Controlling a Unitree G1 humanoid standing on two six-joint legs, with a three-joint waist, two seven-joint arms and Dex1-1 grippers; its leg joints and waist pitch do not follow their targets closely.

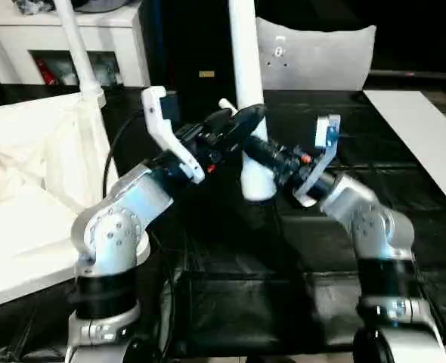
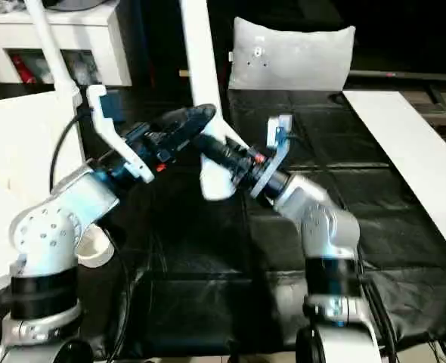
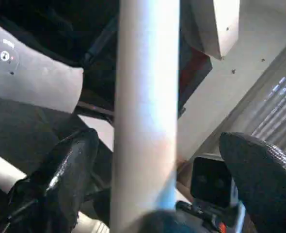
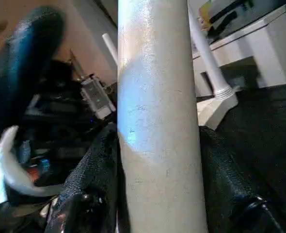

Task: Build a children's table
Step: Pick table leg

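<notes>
right gripper [image 4: 157,194]: clamped on upright white leg [image 1: 247,91] | left gripper [image 3: 152,179]: fingers wide apart around same leg, not touching | table top [image 1: 26,204]: at left, one leg [image 1: 75,45] already standing in it

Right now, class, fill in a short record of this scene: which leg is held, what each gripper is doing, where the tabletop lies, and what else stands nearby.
held leg: white leg, upright over the black mat
right gripper: shut on the leg, a finger at each side
left gripper: open, fingers astride the leg, apart from it
tabletop: at the robot's left, another leg standing in its corner
nearby: grey-white cushion behind the mat
</notes>
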